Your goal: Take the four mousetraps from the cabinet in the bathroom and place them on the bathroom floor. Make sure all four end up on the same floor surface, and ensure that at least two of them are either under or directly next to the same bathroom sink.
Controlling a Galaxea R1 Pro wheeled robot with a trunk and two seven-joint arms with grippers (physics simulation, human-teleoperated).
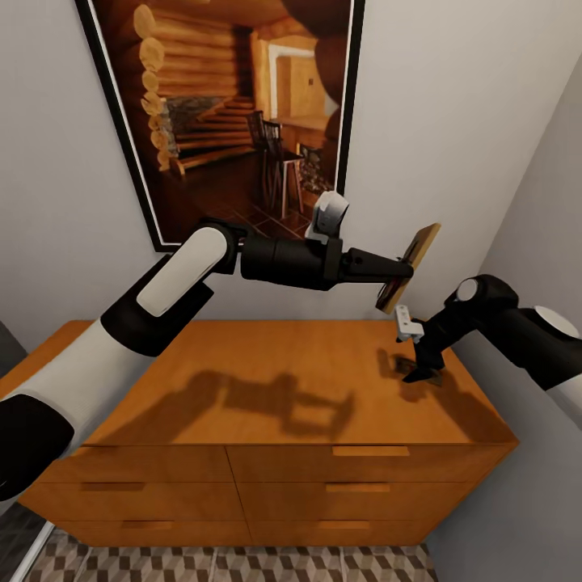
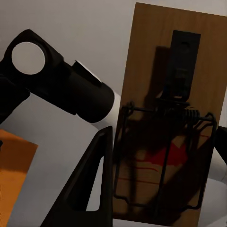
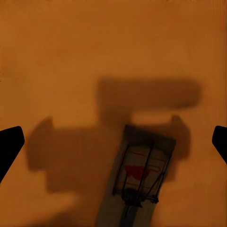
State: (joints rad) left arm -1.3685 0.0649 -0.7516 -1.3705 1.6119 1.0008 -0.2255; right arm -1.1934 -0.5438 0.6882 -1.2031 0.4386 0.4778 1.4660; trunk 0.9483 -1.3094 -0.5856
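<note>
My left gripper (image 1: 402, 279) is held up in the air in front of the wall, shut on one mousetrap (image 1: 420, 242). The left wrist view shows this mousetrap (image 2: 165, 118) close up, a brown slab with a wire spring, beside one dark finger (image 2: 92, 184). My right gripper (image 1: 423, 373) points down at the right end of the orange-brown cabinet (image 1: 267, 380). It is open, its fingertips (image 3: 9, 146) wide apart above a second mousetrap (image 3: 139, 175) lying flat on the cabinet top (image 3: 94, 47). The sink is out of view.
A large framed picture (image 1: 242, 105) hangs on the wall behind the cabinet. A grey side wall (image 1: 533, 202) stands close on the right. Cube-patterned floor tiles (image 1: 242, 566) show below the drawers. My right arm (image 2: 56, 80) crosses the left wrist view.
</note>
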